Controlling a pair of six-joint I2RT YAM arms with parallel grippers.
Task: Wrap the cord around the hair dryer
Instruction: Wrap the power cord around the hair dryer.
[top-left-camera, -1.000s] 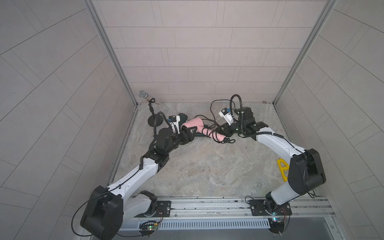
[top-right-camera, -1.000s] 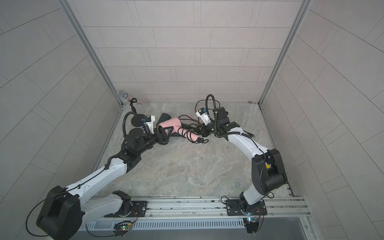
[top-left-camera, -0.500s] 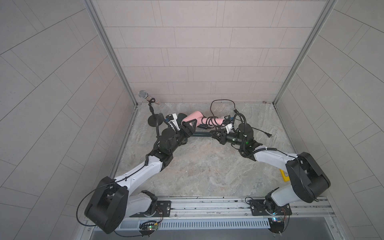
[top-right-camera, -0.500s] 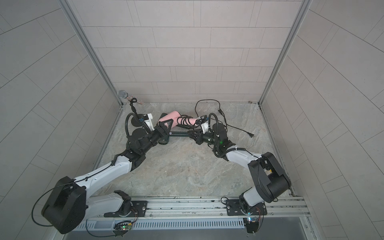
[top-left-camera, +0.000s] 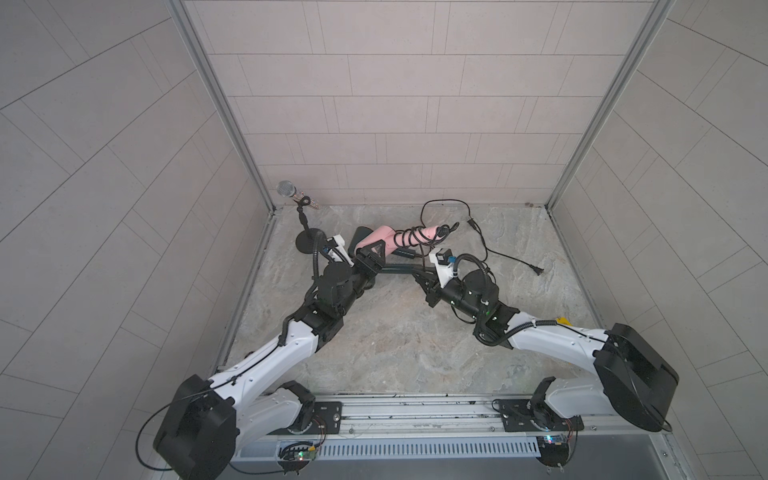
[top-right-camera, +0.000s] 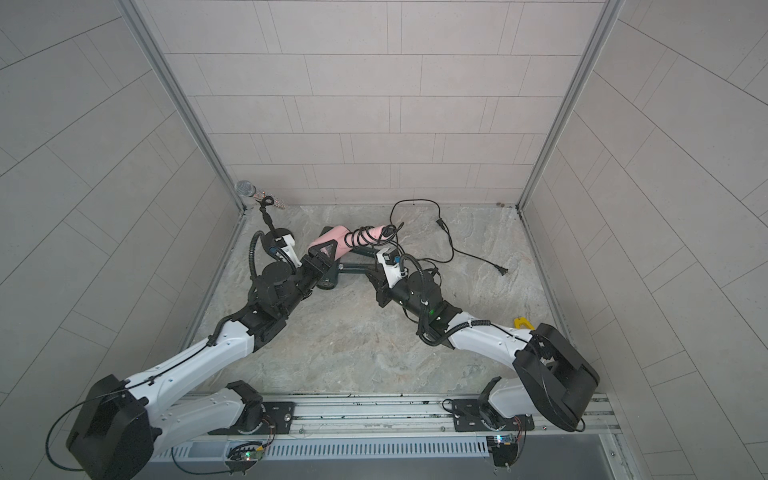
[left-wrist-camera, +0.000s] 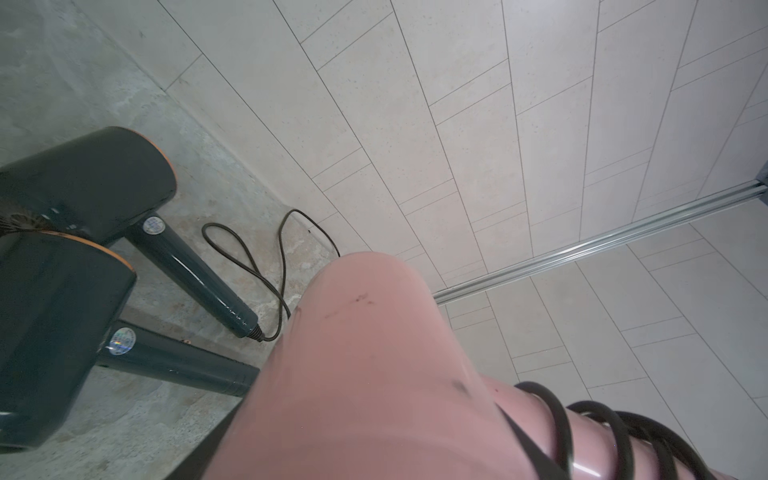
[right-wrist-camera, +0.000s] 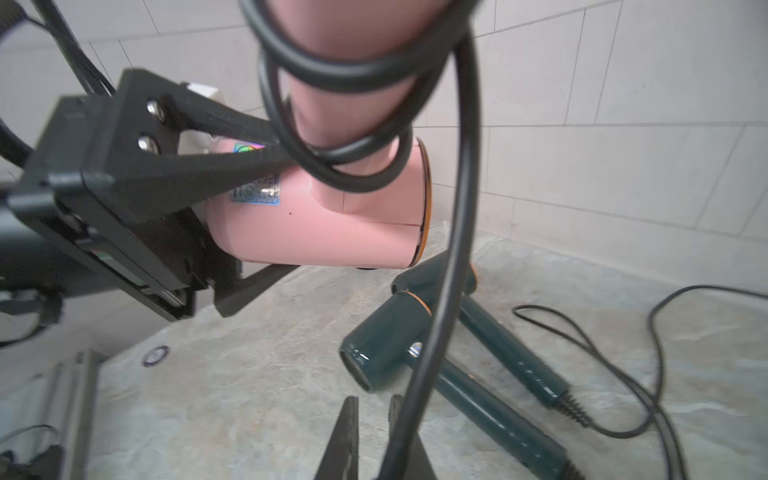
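Marbled floor (top-left-camera: 395, 340), tiled walls (top-left-camera: 415, 124), pink hair dryer (top-left-camera: 380, 237)

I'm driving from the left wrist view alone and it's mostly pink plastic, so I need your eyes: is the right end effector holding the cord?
Observer: Yes. The cord runs down from the pink dryer into the right end effector, closed on it.
Operator: And my left one?
Observer: The left end effector clamps the dryer's barrel, held above the floor.
Operator: Any plug in sight?
Observer: A plug lies on the floor beyond the right arm; whose cord it ends, I cannot tell.
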